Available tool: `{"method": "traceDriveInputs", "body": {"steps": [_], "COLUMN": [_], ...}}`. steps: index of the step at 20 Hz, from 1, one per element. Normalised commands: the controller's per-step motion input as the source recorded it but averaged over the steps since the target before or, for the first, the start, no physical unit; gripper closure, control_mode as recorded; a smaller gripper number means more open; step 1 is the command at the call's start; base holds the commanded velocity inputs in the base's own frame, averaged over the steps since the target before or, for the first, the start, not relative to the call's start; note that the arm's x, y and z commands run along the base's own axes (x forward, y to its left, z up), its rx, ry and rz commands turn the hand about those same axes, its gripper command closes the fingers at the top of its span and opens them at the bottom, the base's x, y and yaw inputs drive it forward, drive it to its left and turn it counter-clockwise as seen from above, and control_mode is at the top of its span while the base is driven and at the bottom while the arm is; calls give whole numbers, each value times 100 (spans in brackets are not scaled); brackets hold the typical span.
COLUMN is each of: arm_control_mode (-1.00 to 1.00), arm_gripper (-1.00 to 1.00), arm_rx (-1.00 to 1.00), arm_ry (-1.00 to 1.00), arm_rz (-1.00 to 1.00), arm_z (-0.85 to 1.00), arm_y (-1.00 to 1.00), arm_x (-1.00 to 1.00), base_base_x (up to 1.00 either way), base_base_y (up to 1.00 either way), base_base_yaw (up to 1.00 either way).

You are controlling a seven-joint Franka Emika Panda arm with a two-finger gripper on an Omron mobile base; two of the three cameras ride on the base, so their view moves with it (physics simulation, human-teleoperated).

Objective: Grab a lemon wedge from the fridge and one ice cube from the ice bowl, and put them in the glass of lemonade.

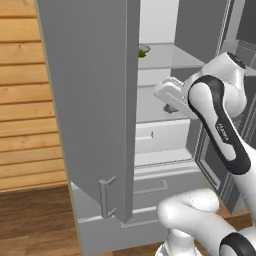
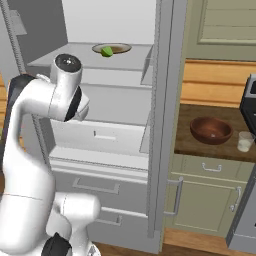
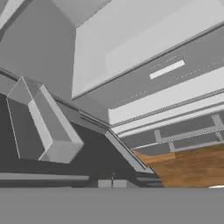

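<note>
On the left, the fridge (image 1: 90,100) stands with both upper doors swung open, the left door's grey slab filling much of the left base view and its bar handle (image 1: 106,197) low on its edge. Inside, on the upper shelf (image 2: 75,62), a pale plate (image 2: 117,48) carries the lemon wedge (image 2: 106,51), a small green-yellow piece lying at the plate's near left rim; from the left base view only a sliver of it shows past the door edge (image 1: 142,51). Below that shelf sits a white inner drawer (image 2: 102,136), and beneath it the two grey outer drawers (image 2: 95,187). The white arm (image 2: 35,130) rises before the open compartment, its wrist bent at about the height of the lower shelf; the claw (image 3: 112,184) is pressed shut with nothing in it, its tips meeting at the bottom of the hand view, which looks down over a door bin, the drawer fronts and the wood floor. Right of the fridge, on the dark surface (image 2: 185,142) above the beige cupboards, rests the brown bowl (image 2: 211,129), and just beside it to the right the glass (image 2: 245,141) with pale liquid. Whether ice lies in the bowl is hard to tell; only a faint pale speck shows.
</note>
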Motion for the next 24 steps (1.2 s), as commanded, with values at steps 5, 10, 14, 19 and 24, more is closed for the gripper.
{"method": "traceDriveInputs", "body": {"steps": [5, 10, 14, 19, 24], "arm_control_mode": [-100, -100, -100, -100, -100], "arm_gripper": [-100, -100, -100, -100, -100], "arm_rx": [7, 3, 14, 20, 7], "arm_ry": [21, 20, 9, 1, -2], "arm_rz": [-9, 17, 19, 20, 29], "arm_z": [-35, -56, -29, -5, 0], "arm_y": [20, 48, 45, 68, 96], "arm_x": [93, 100, 94, 24, -37], "base_base_x": [0, 0, 0, 0, 0], "base_base_y": [0, 0, 0, 0, 0], "base_base_yaw": [0, 0, 0, 0, 0]}}
